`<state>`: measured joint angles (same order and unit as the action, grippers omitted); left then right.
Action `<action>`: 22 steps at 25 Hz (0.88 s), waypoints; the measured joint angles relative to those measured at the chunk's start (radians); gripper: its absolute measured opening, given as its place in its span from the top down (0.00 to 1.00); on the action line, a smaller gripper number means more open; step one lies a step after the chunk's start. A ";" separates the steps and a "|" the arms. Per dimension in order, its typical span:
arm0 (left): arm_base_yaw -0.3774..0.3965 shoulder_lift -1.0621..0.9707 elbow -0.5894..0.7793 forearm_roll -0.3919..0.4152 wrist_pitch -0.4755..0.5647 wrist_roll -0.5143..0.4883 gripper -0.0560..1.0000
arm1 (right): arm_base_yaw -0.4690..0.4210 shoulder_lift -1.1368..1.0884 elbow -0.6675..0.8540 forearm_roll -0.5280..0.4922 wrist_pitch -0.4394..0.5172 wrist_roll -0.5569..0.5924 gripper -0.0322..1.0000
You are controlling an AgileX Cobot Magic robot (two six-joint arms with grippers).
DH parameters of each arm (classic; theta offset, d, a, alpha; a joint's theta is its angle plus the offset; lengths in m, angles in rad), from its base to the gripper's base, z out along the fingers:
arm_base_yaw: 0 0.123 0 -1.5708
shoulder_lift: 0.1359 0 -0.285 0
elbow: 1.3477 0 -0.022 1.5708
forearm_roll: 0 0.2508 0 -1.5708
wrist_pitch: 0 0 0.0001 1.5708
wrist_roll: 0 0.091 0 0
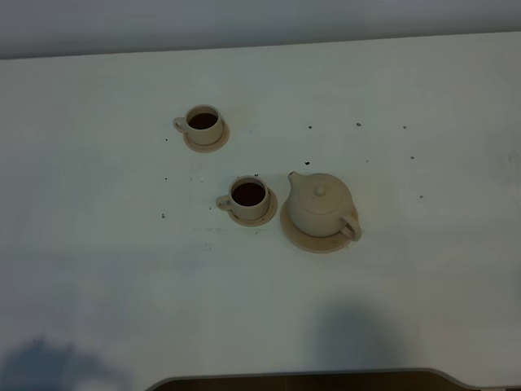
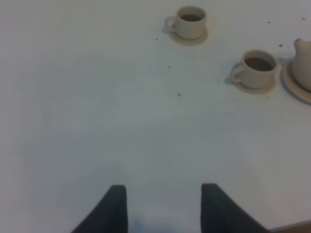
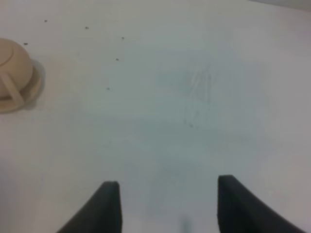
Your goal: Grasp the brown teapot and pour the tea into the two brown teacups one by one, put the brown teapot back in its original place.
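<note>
The brown teapot (image 1: 321, 204) stands upright on its wide saucer (image 1: 299, 235), the original place, right of the table's middle; its spout points to the upper left and its handle to the lower right. Two brown teacups hold dark tea: one (image 1: 203, 122) at the back left, one (image 1: 248, 195) just left of the teapot, each on a small saucer. In the left wrist view both cups (image 2: 191, 20) (image 2: 258, 66) lie far ahead of my open left gripper (image 2: 164, 204). My right gripper (image 3: 165, 204) is open over bare table, the teapot (image 3: 14, 68) well off to its side.
The white table (image 1: 106, 277) carries small dark specks around the tea set. Its front edge has a dark cut-out (image 1: 309, 381) at the bottom. Neither arm shows in the exterior high view; only their shadows fall near the front.
</note>
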<state>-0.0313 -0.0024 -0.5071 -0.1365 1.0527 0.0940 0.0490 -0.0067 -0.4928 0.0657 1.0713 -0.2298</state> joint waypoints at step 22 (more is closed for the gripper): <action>0.000 0.000 0.000 0.000 0.000 -0.001 0.61 | -0.048 0.000 0.000 0.006 -0.004 0.105 0.60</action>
<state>-0.0313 -0.0024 -0.5071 -0.1365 1.0527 0.0929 0.0013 -0.0067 -0.4928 0.0715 1.0675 -0.1249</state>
